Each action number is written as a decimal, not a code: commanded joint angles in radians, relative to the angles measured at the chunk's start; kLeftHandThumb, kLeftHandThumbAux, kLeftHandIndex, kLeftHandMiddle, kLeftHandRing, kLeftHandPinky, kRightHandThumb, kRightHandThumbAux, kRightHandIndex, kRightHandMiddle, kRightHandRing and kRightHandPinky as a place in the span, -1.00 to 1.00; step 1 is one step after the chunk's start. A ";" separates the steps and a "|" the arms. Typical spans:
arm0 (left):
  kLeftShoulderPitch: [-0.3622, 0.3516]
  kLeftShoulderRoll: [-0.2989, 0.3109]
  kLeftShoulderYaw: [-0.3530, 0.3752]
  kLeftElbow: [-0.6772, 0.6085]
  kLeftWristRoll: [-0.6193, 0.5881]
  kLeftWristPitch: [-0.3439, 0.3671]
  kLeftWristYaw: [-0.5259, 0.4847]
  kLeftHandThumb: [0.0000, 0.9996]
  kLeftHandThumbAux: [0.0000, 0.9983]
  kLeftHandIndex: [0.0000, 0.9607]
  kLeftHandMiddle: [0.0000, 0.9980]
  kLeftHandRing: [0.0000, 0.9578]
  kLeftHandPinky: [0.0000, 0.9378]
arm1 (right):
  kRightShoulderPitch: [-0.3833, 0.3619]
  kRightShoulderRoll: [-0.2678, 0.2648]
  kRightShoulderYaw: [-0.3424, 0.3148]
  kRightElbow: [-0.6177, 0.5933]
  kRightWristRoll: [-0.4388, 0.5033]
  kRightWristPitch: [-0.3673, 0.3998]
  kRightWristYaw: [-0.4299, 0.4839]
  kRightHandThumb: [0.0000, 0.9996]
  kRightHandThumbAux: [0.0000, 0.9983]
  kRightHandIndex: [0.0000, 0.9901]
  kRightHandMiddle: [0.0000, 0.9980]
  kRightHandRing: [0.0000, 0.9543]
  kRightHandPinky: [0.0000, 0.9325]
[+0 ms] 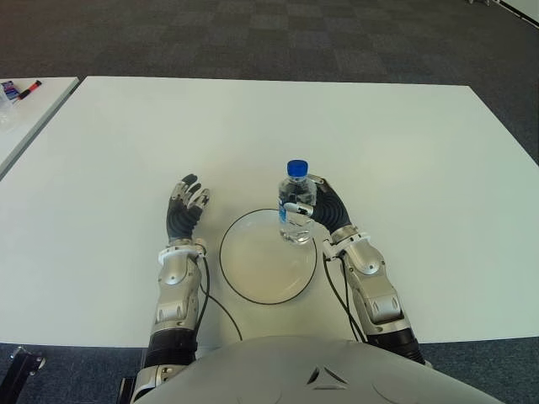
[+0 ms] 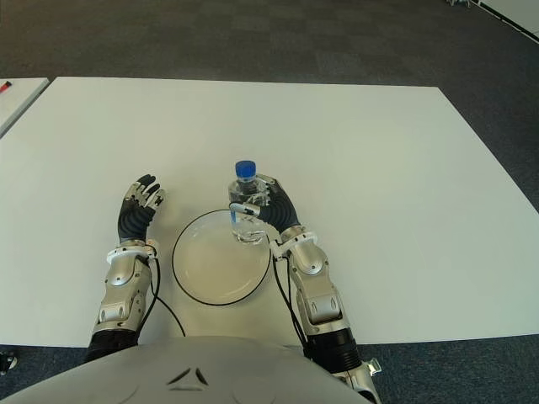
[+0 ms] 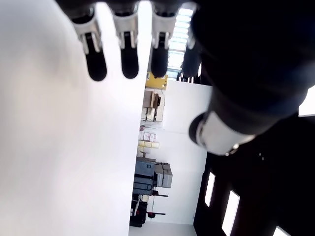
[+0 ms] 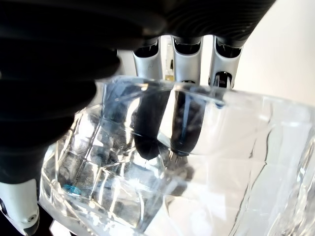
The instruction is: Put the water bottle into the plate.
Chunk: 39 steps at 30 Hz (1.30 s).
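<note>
A clear water bottle (image 1: 296,209) with a blue cap stands upright at the far right rim of the white, dark-rimmed plate (image 1: 253,278). My right hand (image 1: 318,208) is shut around the bottle's body from the right side. In the right wrist view the bottle (image 4: 197,162) fills the picture with my fingers (image 4: 187,54) wrapped behind it. Whether its base touches the plate is hidden. My left hand (image 1: 187,206) shows to the left of the plate over the white table (image 1: 126,151), fingers relaxed and holding nothing.
A second white table (image 1: 25,109) stands at the far left with markers (image 1: 21,88) on it. Dark carpet lies beyond the table's far edge.
</note>
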<state>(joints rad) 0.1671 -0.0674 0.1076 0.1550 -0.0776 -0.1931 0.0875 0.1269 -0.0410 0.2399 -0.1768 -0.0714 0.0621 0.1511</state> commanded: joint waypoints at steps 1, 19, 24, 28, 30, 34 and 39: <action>-0.005 -0.016 -0.007 -0.012 0.010 0.032 0.020 -0.18 0.57 -0.60 -0.71 -0.71 -0.60 | 0.022 -0.004 0.012 0.002 0.016 -0.010 0.019 0.71 0.35 -0.17 0.08 0.85 0.86; -0.003 -0.023 -0.016 -0.035 0.001 0.063 0.029 -0.22 0.60 -0.62 -0.73 -0.74 -0.62 | 0.029 -0.007 0.036 0.031 -0.010 -0.014 0.028 0.71 0.35 -0.18 0.07 0.85 0.85; -0.002 -0.022 -0.020 -0.036 0.010 0.059 0.032 -0.25 0.60 -0.63 -0.74 -0.76 -0.64 | 0.032 -0.007 0.051 0.023 -0.027 0.008 0.022 0.72 0.35 -0.18 0.07 0.86 0.85; -0.001 -0.022 -0.021 -0.042 0.013 0.072 0.037 -0.25 0.60 -0.64 -0.75 -0.76 -0.64 | 0.033 -0.010 0.059 0.019 -0.037 0.013 0.018 0.72 0.35 -0.17 0.07 0.86 0.86; -0.001 -0.021 -0.022 -0.043 0.013 0.073 0.038 -0.25 0.60 -0.64 -0.75 -0.77 -0.64 | 0.033 -0.011 0.062 0.020 -0.041 0.011 0.018 0.72 0.35 -0.17 0.07 0.86 0.86; 0.001 -0.020 -0.025 -0.050 0.017 0.080 0.038 -0.25 0.60 -0.64 -0.76 -0.77 -0.65 | 0.033 -0.012 0.067 0.023 -0.035 0.011 0.033 0.72 0.35 -0.17 0.07 0.85 0.83; 0.002 -0.017 -0.027 -0.054 0.017 0.084 0.034 -0.27 0.60 -0.64 -0.76 -0.77 -0.65 | 0.034 -0.010 0.075 0.032 -0.026 0.008 0.047 0.72 0.35 -0.17 0.07 0.85 0.85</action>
<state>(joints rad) 0.1691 -0.0678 0.0931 0.1078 -0.0688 -0.1248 0.1149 0.1600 -0.0531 0.3089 -0.1473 -0.1122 0.0645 0.1900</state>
